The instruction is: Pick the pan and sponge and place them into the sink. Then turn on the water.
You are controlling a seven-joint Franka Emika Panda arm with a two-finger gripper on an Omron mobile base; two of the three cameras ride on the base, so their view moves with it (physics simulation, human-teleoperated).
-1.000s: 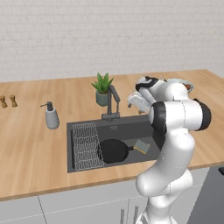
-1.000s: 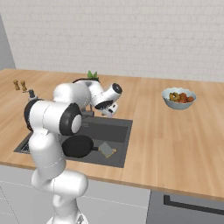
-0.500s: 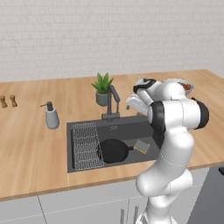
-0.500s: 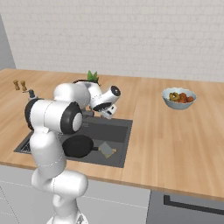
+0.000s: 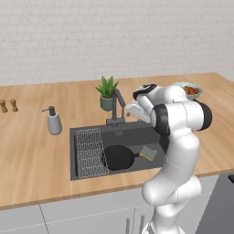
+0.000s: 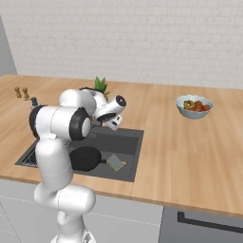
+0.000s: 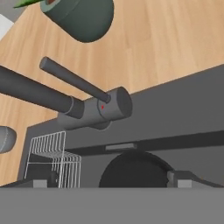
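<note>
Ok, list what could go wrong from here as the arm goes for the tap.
1. The lever is a thin rod angled off the faucet; the open fingers sit below it, so they may slip past it.
2. The potted plant stands right behind the faucet; a wide swing could knock it.
3. The pan and sponge lie under the spout, so the water may splash off them.
</note>
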